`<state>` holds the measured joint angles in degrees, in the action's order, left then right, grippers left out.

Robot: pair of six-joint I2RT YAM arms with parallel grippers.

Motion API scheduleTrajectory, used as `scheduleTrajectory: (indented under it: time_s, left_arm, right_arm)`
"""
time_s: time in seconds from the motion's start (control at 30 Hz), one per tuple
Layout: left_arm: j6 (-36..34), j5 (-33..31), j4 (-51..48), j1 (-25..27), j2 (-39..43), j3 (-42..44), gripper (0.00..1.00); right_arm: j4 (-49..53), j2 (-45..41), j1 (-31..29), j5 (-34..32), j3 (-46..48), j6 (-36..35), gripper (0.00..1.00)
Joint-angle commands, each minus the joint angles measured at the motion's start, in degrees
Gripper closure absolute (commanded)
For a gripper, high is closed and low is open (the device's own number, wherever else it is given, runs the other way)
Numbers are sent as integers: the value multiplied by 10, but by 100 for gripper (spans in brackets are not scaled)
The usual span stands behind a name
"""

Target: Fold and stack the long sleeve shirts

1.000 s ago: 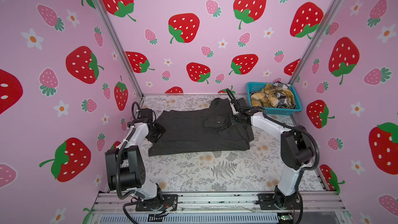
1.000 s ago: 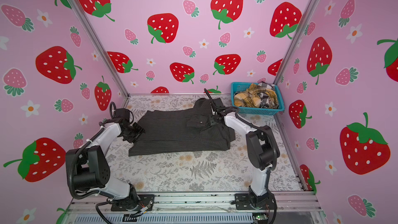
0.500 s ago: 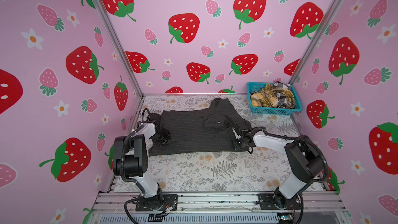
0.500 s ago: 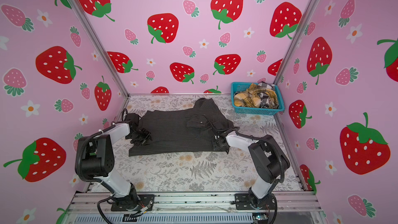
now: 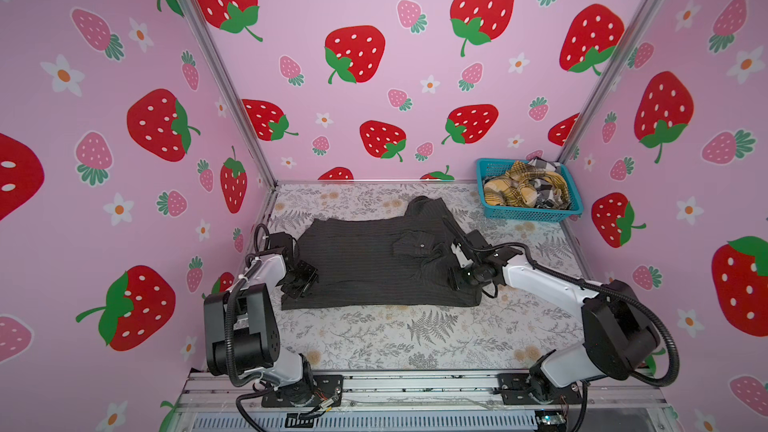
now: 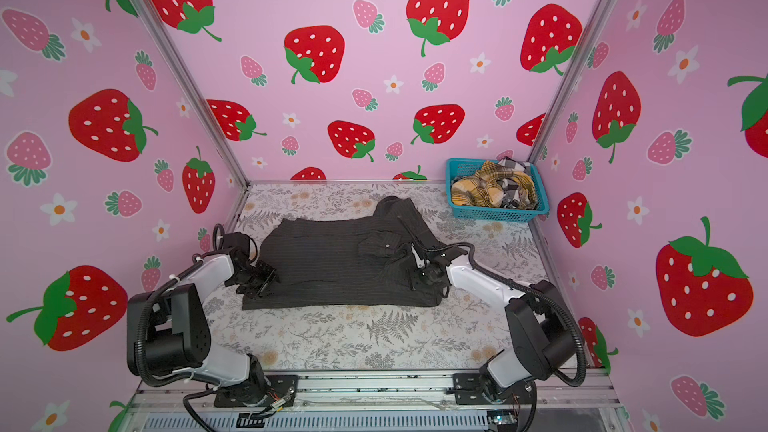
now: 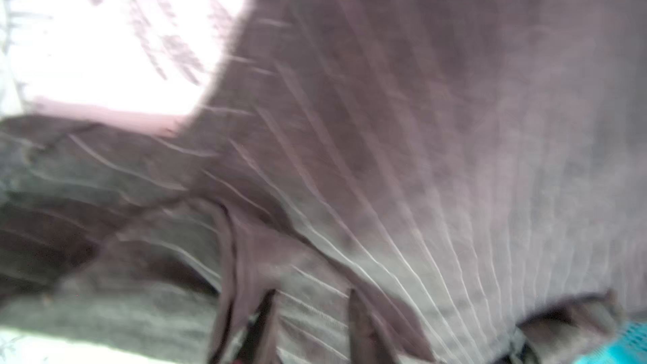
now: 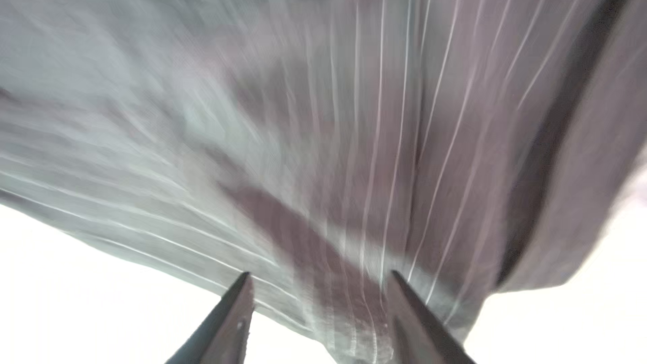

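Note:
A dark charcoal pinstriped shirt (image 5: 365, 268) (image 6: 332, 268) lies spread on the floral table, with its collar end bunched towards the back right. My left gripper (image 5: 301, 282) (image 6: 259, 280) sits low at the shirt's left edge. In the left wrist view its jaws (image 7: 311, 309) stand apart, with striped cloth (image 7: 420, 99) lying between them. My right gripper (image 5: 455, 278) (image 6: 415, 278) is low at the shirt's front right. It is open (image 8: 320, 278) and straddles the cloth's edge (image 8: 315, 99). A mustard plaid shirt (image 5: 511, 193) and a black-and-white checked shirt (image 5: 542, 164) lie crumpled in the basket.
The turquoise mesh basket (image 5: 528, 214) (image 6: 494, 214) stands in the back right corner against the strawberry-print walls. Bare floral tabletop (image 5: 415, 338) stretches in front of the shirt to the metal rail that carries both arm bases.
My right gripper has come down from the collar area to the shirt's front right edge. My left gripper has slid forward along the left edge. The shirt has shifted a little towards the front of the table.

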<state>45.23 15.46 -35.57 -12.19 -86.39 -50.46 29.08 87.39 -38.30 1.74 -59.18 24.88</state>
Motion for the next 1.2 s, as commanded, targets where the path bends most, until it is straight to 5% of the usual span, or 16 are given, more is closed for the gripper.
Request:
scheduleTrajectory:
  time_s: [0.0,0.23,0.6,0.9,1.17]
  left_arm:
    - [-40,32,-16,38,16,-95,54]
    - [-109,26,6,164,56,-182,34]
    - [-128,-97,24,332,40,-222,41]
    - [-129,-125,16,362,9,-237,41]
    - [-119,-121,24,363,9,-248,35]
  right_arm:
    - [12,71,11,-30,-128,-33,35]
    - [-9,252,54,48,-280,-73,40]
    - [-14,377,60,87,-374,-108,48]
    - [-15,355,60,100,-391,-111,97]
    - [-32,235,48,132,-329,-58,100]
